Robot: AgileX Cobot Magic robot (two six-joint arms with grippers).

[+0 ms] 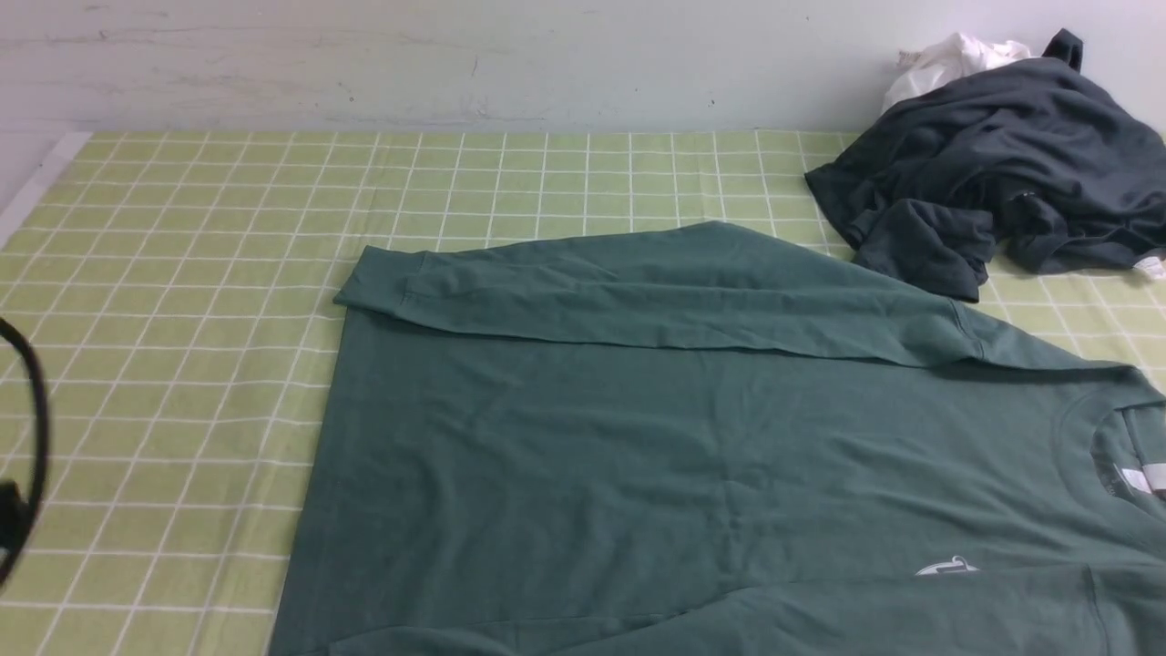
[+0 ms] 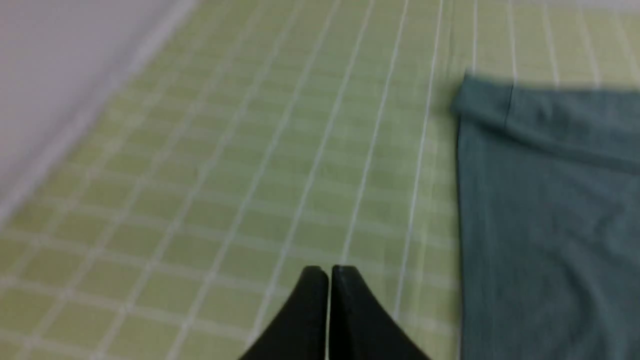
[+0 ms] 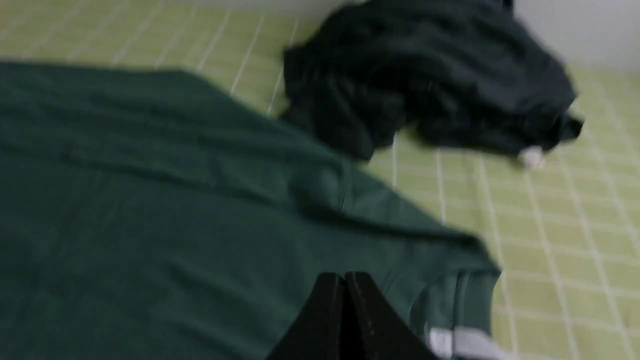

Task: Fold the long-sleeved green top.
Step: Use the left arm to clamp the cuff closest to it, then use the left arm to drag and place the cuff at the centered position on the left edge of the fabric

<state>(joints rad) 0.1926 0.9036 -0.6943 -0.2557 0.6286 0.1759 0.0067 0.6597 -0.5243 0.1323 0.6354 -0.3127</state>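
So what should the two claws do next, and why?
Probably open both and lower them onto the green top. The left claw sits shut over the checked cloth beside it; the right claw is shut near the collar, gripping nothing. One sleeve already lies folded across the body.

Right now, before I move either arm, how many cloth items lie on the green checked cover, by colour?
Green: 1, the dark teal-green cotton long-sleeved top
Grey: 1, the crumpled dark charcoal-grey garment
White: 1, the small crumpled white cloth
Total: 3
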